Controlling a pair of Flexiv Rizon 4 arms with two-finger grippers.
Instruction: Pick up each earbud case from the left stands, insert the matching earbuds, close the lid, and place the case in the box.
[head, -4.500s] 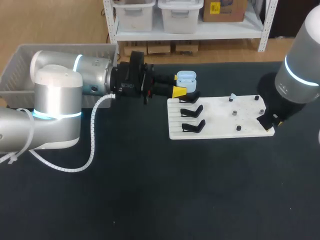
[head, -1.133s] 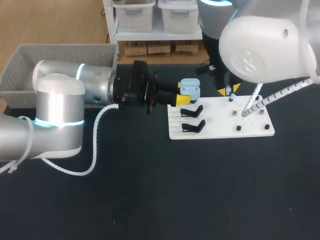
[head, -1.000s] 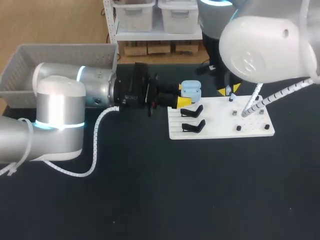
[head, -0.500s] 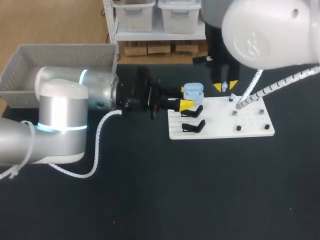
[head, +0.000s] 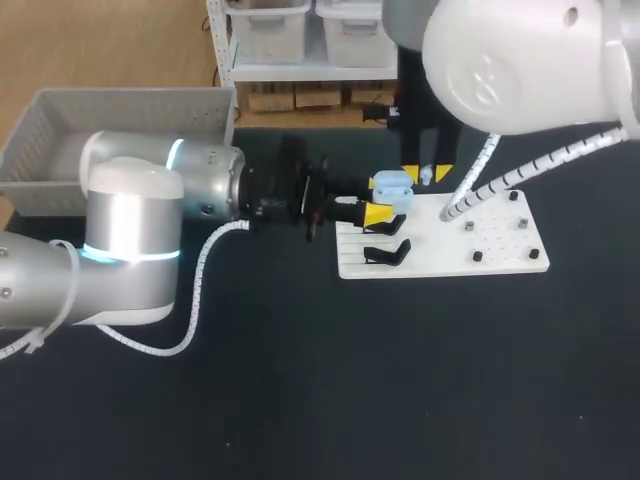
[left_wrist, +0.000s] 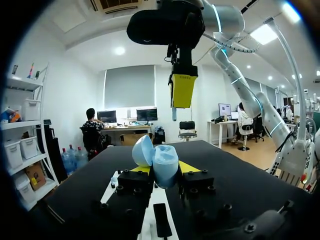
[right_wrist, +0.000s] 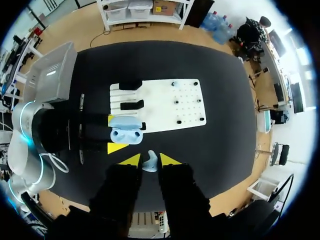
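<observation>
You're at the insertion step. Your left hand grips the open pale-blue plastic earbud case above the white stand board; your right hand pinches a small pale-blue earbud just above it. Next, line it up with a well, both seemingly unfilled, and lower.

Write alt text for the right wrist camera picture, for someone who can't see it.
The right claw pinches a small pale blue earbud between its yellow tips. Just ahead of it, the left claw grips an open pale blue earbud case, beside a white board with black stands on the black table.
</observation>
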